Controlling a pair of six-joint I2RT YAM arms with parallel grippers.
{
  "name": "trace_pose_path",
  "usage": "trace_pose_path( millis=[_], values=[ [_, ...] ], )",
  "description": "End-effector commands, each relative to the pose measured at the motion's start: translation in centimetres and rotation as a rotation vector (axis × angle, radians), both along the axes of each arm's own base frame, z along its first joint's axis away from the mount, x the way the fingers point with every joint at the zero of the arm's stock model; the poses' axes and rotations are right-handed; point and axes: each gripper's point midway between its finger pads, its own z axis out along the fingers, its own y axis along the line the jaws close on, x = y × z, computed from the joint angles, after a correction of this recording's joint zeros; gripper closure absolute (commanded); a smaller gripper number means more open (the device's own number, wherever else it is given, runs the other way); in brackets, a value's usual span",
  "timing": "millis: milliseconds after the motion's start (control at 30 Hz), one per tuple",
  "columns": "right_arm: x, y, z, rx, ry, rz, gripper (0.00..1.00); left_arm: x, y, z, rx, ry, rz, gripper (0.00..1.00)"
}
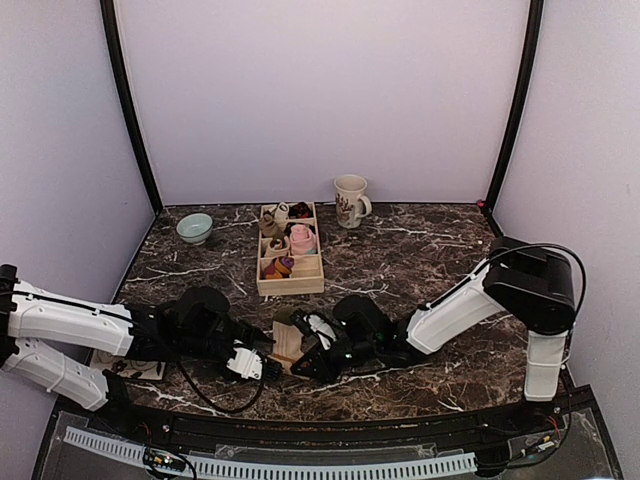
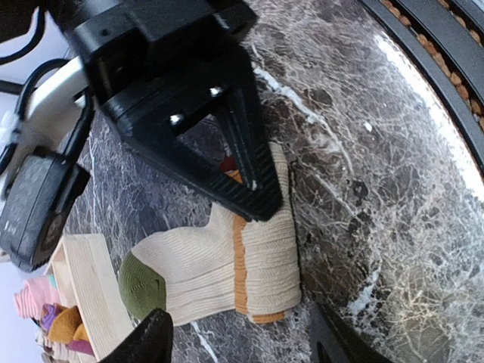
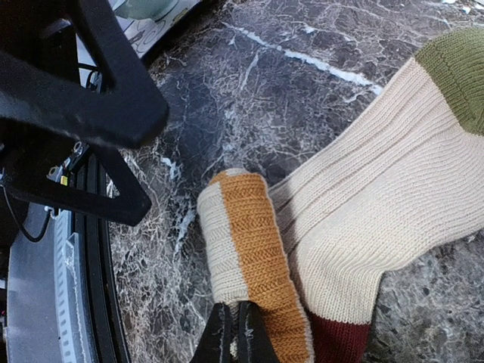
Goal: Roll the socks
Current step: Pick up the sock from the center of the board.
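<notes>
right gripper: fingers pressed together, tips set on the orange band at the cuff of the sock. whether any knit is nipped between them cannot be told. the cuff end stands up in a short curl just ahead of the tips.

left gripper: fingers spread, one to each side of the cuff end, clear of the knit. nothing held.

sock: beige ribbed, with an orange cuff band, a reddish-brown heel patch and a green toe. it lies flat on the marble table between the two grippers, toe end toward the wooden tray. whether a second sock lies under it cannot be told.

step in hand, as judged: the start of the roll at the cuff. the first turn is begun; leg and foot lie unrolled.

next move, as judged: the left gripper must close on the curled cuff without flattening it, then the curl must be turned toward the toe, kept tight and square. the soft knit may spring open once the right tips lift.

containers: the tray is divided into compartments.
- middle right: pink bundle.
- near left: striped bundle.
- far right: dark bundle.
- the other left compartments hold pale items too small to identify.

the mug stands to the right of the tray and the bowl to the left; their contents are not visible.
</notes>
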Motion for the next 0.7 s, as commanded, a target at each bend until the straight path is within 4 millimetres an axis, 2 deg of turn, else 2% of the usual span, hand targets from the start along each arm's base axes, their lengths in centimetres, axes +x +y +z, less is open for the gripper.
trace_pose_path(
  millis=[0, 67, 233, 433, 500, 667],
  values=[
    [-3.7, -9.4, -10.7, -0.446, 0.25, -0.058, 1.0, -0.1, -1.3, -0.1, -0.007, -0.046, -0.074, 0.39],
    [-3.4, -9.6, -11.0, -0.457, 0.268, -0.079, 1.0, -0.5, -1.2, -0.9, 0.021, -0.031, -0.094, 0.42],
    [-3.2, -9.1, -10.8, -0.441, 0.282, -0.093, 1.0, -0.8, -0.9, -2.3, 0.08, 0.017, -0.095, 0.43],
    [-2.9, -8.7, -10.3, -0.421, 0.27, -0.092, 1.0, -0.3, -1.6, -2.5, 0.086, 0.035, -0.078, 0.44],
    [-2.9, -8.8, -10.3, -0.421, 0.271, -0.091, 1.0, -0.2, -1.6, -3.0, 0.116, 0.056, -0.063, 0.47],
    [-3.0, -8.9, -10.2, -0.415, 0.272, -0.096, 1.0, -0.7, -0.9, -4.5, 0.218, 0.151, -0.043, 0.64]
  ],
)
